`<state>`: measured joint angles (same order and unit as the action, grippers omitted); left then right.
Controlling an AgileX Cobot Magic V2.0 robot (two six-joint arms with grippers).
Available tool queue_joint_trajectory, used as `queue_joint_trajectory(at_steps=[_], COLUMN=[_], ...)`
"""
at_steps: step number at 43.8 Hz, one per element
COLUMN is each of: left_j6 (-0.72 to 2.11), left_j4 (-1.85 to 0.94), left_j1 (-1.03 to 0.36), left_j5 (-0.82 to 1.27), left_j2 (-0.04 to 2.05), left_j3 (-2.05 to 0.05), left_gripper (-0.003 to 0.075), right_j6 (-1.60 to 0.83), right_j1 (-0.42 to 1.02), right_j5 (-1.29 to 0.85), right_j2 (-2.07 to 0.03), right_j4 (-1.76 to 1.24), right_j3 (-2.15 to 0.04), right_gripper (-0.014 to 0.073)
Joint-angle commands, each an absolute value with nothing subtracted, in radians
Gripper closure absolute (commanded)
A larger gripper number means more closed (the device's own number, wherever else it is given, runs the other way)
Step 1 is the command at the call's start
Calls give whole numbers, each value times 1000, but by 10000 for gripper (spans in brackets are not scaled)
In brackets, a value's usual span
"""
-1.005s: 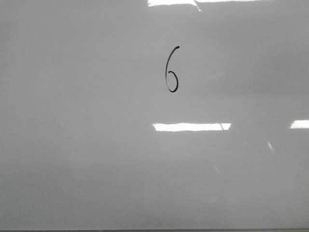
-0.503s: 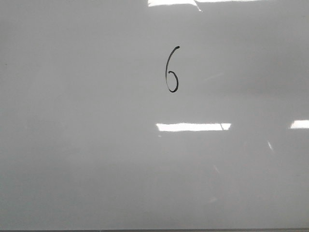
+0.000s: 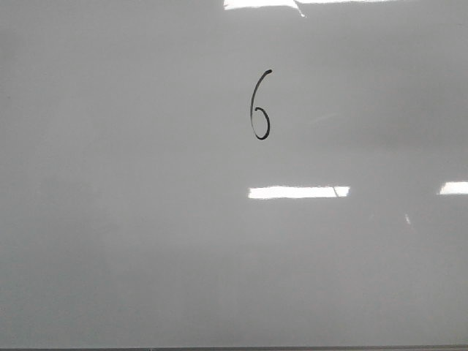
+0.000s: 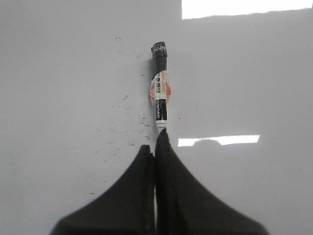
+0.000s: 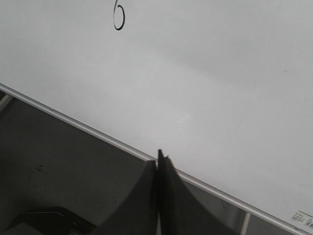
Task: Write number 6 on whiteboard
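Front view gives you pretty much just the whiteboard (image 3: 110, 241), glossy pale grey and filling the whole frame, with the number 6 (image 3: 260, 106) sitting a bit above the middle and slightly right of centre. It's a thin black slanted stroke with a small closed loop at the bottom, so the digit is on the board. You've got bright light reflections (image 3: 298, 191) below the digit, plus another at the right edge and one along the top, none of them touching the ink. Neither arm shows up in that view. Over on the left wrist cam, your left gripper (image 4: 155, 147) has its two black fingers pressed close together with nothing pinched between them; a marker lies on the board just past the fingertips, black cap end furthest away, white and red label around the middle. The board under it has a scatter of tiny dark specks (image 4: 122, 122) near the marker. On the right wrist cam, your right gripper (image 5: 159, 159) has its fingers closed tight against each other with nothing between them, hovering over the board's metal edge (image 5: 98, 136), where the white surface meets a dark grey surface (image 5: 58, 166). The 6 shows at the far end of that picture too.
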<state>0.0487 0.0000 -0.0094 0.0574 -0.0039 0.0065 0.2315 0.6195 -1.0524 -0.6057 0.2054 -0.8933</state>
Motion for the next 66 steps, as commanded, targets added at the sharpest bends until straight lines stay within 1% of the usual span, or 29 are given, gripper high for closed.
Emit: queue_joint_trajectory(at_steps=[1,8,18,24,30,35,37,48,58,61,66], left_j6=[44,44,44,44,44,44,44,44,44,44,44], left_j4=[-7,-7,-7,-7,-7,-7,-7,-7,-7,-7,-7], left_j1=[-14,-14,-14,-14,-14,-14,-14,-14,-14,-14,-14], left_j5=[-26,-26,-26,-26,-26,-26,-26,-26,-26,-26,-26], left_j2=[-21,-21,-21,-21,-21,-19,-19,-19,-19,-19,-19], left_j3=[10,10,10,10,10,10,10,10,10,10,10], left_gripper=[741,741,741,741,741,741,741,741,741,741,741], right_j6=[220,118,118,119,123,141,147,175,187,163,50], right_j1=[557,375,108,3,-23,-23,-23,-22,-20,-6,34], right_j5=[-931,-663,-292,-134,0,86,60,57,92,88,74], right_j2=[-575,-447,-199,-70,32,29,29,29,30,30,30], right_j4=[212,127,127,127,127,127,127,121,113,86,39], right_j3=[-869,-687,-351,-175,-39,25,22,22,22,22,22], right_gripper=[655,656,658,661,661,661,661,661,661,661,661])
